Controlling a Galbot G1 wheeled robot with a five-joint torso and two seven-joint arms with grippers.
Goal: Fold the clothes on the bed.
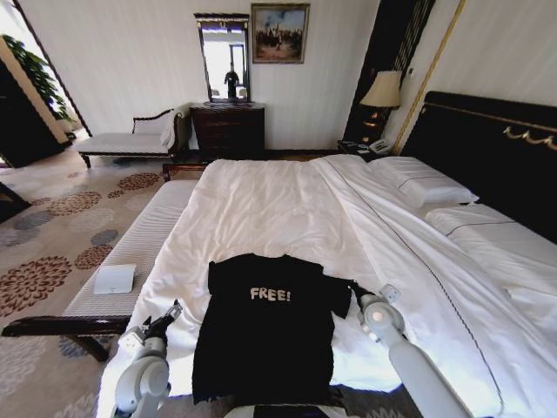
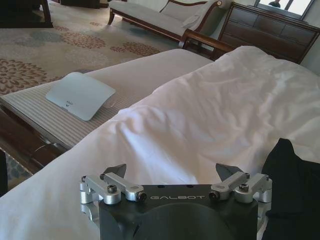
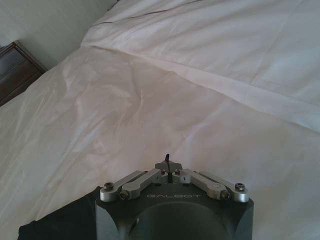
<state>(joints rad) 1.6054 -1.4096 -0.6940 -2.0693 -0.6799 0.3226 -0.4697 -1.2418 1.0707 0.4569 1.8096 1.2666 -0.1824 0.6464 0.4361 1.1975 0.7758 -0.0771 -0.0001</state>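
Observation:
The clothes are one black T-shirt (image 1: 265, 335) with white "FREE!" lettering, spread flat and chest up at the near end of the bed (image 1: 261, 200). My left gripper (image 1: 171, 313) hovers over the white sheet a little to the left of the shirt's left edge. In the left wrist view it (image 2: 171, 172) stands open with nothing between its fingers, and the shirt (image 2: 295, 185) lies beside it. My right gripper (image 1: 357, 289) sits at the shirt's right sleeve. It (image 3: 169, 167) is shut on the sleeve's edge, a bit of black cloth showing at its fingertips.
A long pale bench (image 1: 139, 252) runs along the bed's left side, with a small white pad (image 1: 115, 279) on it. Pillows (image 1: 422, 183) and the dark headboard (image 1: 487, 148) are at the right. A dresser (image 1: 228, 131) and a chaise (image 1: 130, 139) stand by the far wall.

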